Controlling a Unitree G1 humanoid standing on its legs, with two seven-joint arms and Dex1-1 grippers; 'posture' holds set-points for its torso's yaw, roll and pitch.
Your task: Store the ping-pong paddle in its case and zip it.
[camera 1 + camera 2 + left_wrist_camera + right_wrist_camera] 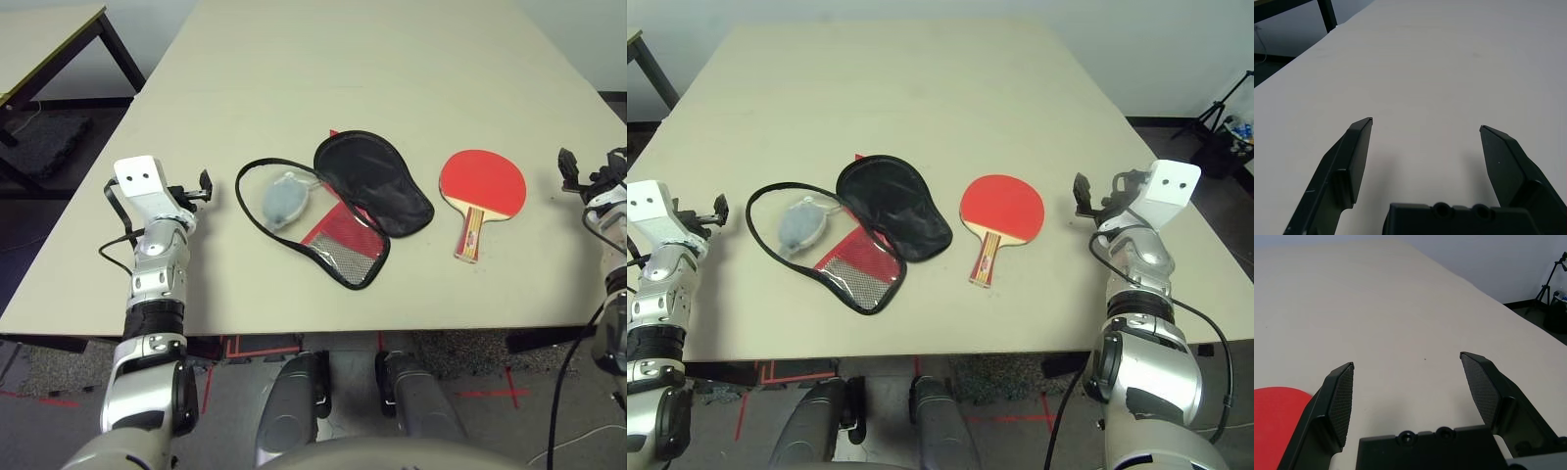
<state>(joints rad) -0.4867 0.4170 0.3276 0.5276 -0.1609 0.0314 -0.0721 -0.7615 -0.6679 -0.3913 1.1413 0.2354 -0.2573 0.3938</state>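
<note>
You have a wide pale surface [323, 88] taking up most of the head view, with everything you need gathered in its lower middle, between the two arms, so either one should be able to get there.

The case [338, 206] lies left of centre, unzipped and folded wide: its black-lined flap is thrown back toward upper right, and the red mesh half points toward lower right. That spread leaves the mouth exposed, which looks like the reason it is laid this way, ready for something to slide in. Its black zipper edging loops out to the left as an open ring. Inside that ring sits a small grey pouch [284, 199], resting on the case's clear panel; it may get in the way when you insert the paddle.

The paddle [481, 191] lies flat just right of the case, not touching it, red face up. Its handle points toward the bottom of the frame, toward the robot, so the wood is easy to pinch.

The left tool [1425, 132] hovers at the left edge, well apart from the case, released and carrying nothing. The right tool [1408, 369] hovers near the paddle's right side, likewise spread wide and empty, so it seems best placed to start. Nothing is stored or zipped yet.
</note>
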